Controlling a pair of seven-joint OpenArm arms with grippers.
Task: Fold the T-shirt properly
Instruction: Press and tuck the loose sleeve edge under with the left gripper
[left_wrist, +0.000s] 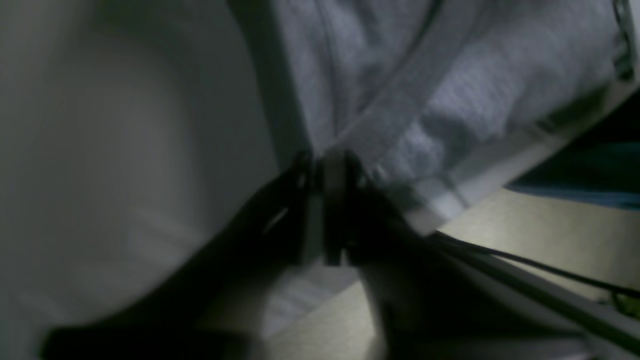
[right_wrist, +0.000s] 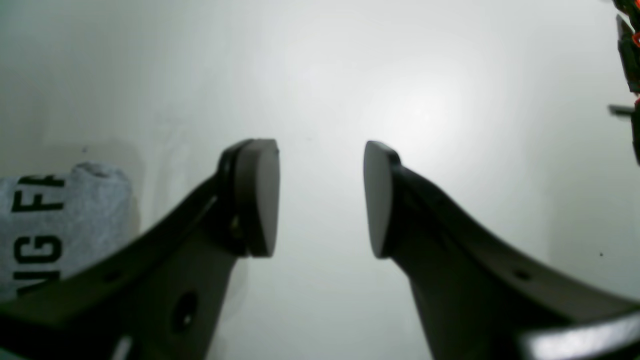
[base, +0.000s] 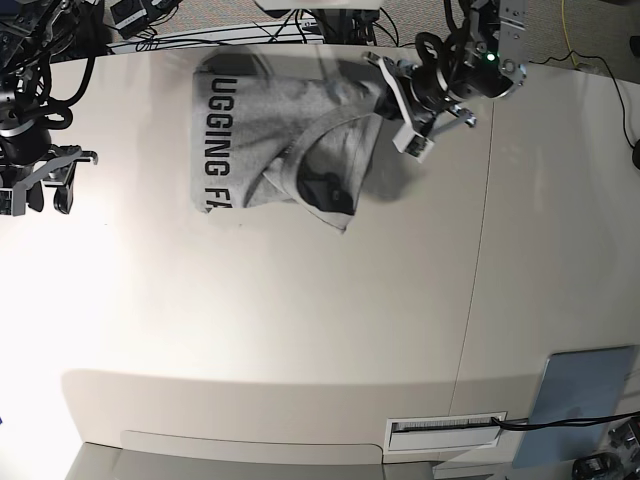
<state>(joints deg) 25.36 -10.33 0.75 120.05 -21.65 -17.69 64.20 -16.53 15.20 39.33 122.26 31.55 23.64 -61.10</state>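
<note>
Left gripper (left_wrist: 327, 210) jaws narrow, pinching a grey fold of the T-shirt (base: 270, 140). Right gripper (right_wrist: 320, 200) jaws wide, empty, over the white table (base: 300, 320), apart from the shirt

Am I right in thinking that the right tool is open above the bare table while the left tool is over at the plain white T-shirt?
Almost: the T-shirt is heather grey with black lettering, not plain white, as the base view shows. The right tool is indeed open over the bare table, and the left tool is at the shirt.
</note>
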